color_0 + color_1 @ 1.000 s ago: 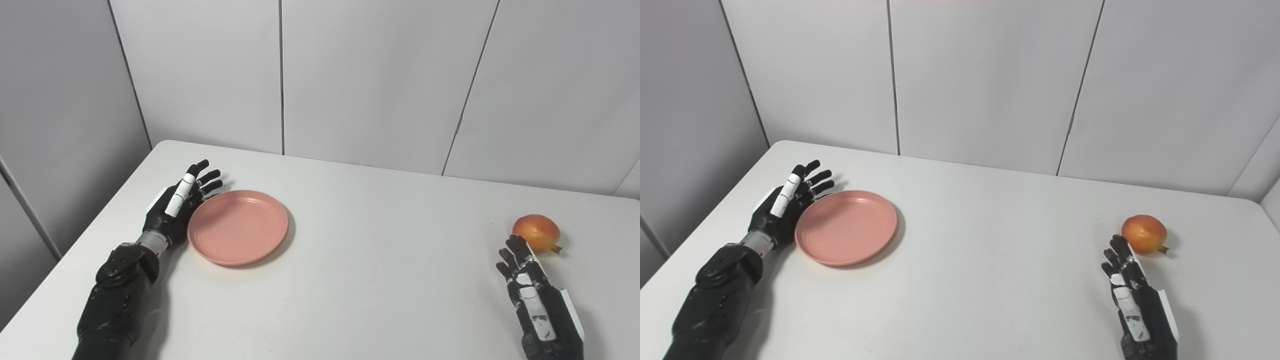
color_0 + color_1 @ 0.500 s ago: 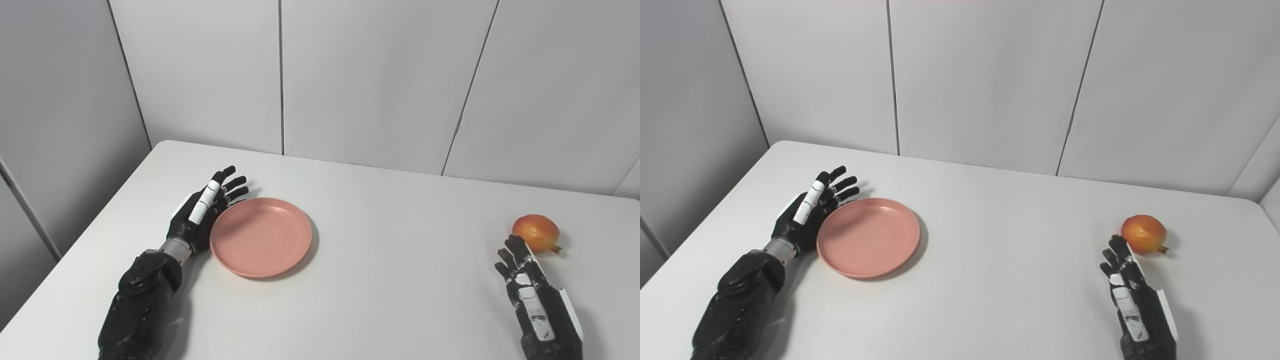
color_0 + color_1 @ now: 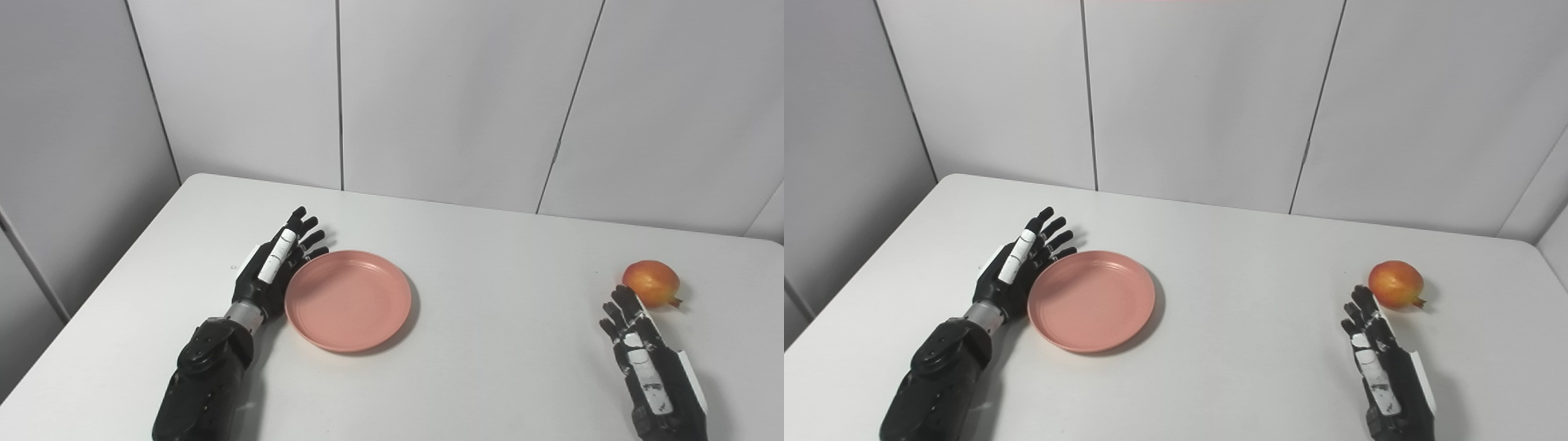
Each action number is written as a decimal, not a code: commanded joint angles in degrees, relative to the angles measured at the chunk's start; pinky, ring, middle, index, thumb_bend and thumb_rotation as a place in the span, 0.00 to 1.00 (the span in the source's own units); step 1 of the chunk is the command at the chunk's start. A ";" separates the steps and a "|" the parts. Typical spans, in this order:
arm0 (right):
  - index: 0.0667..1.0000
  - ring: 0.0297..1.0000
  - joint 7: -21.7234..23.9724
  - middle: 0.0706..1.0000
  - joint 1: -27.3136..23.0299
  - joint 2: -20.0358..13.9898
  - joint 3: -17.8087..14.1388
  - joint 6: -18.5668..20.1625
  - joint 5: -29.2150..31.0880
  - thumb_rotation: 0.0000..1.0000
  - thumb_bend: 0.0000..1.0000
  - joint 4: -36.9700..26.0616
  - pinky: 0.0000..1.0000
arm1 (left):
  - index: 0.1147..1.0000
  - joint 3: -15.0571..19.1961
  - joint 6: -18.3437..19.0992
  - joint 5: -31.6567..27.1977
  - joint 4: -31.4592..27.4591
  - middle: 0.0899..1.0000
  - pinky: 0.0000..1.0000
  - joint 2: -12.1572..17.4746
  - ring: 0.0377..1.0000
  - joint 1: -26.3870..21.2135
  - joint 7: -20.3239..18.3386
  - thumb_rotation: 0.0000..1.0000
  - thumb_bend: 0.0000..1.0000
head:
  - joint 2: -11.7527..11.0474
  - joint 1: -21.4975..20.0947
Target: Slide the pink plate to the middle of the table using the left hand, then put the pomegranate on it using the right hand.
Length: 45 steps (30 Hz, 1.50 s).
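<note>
Pressing your left hand (image 3: 274, 269), fingers spread, against the pink plate (image 3: 348, 300) left of centre; right hand (image 3: 643, 361), empty and splayed, sits cropped lower right beside the pomegranate (image 3: 651, 283).

No text, label, brand, number or sign can be read anywhere in either view.

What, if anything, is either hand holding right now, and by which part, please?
Nothing is held. The open left hand pushes flat against the pink plate at its left rim; the open right hand rests beside the pomegranate.
</note>
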 commanded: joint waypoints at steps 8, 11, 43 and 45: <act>0.94 0.97 -0.14 0.98 1.98 1.81 1.22 -0.59 0.10 0.75 0.86 1.34 0.98 | 1.00 -0.38 2.39 -0.10 -3.92 0.98 0.87 -4.65 0.94 0.59 3.80 0.69 0.86 | 0.46 -1.16; 0.94 0.97 -0.23 0.97 2.02 1.95 1.31 -0.62 0.02 0.75 0.85 0.99 0.98 | 1.00 -0.98 1.67 -0.28 -4.04 0.99 0.90 -5.53 0.95 0.68 2.91 0.68 0.85 | 0.61 -1.50; 0.92 0.93 -4.51 0.94 1.31 6.95 3.74 -2.66 -5.24 0.75 0.81 -1.70 0.91 | 1.00 -3.90 4.68 -0.08 -11.26 0.98 0.90 -10.36 0.96 3.69 4.26 0.66 0.86 | 2.60 -13.12; 0.92 0.94 -4.83 0.94 1.26 7.25 4.05 -2.15 -5.38 0.74 0.81 -1.98 0.91 | 1.00 -4.00 4.66 -0.18 -11.22 0.99 0.90 -10.77 0.96 3.69 4.35 0.66 0.85 | 2.57 -14.50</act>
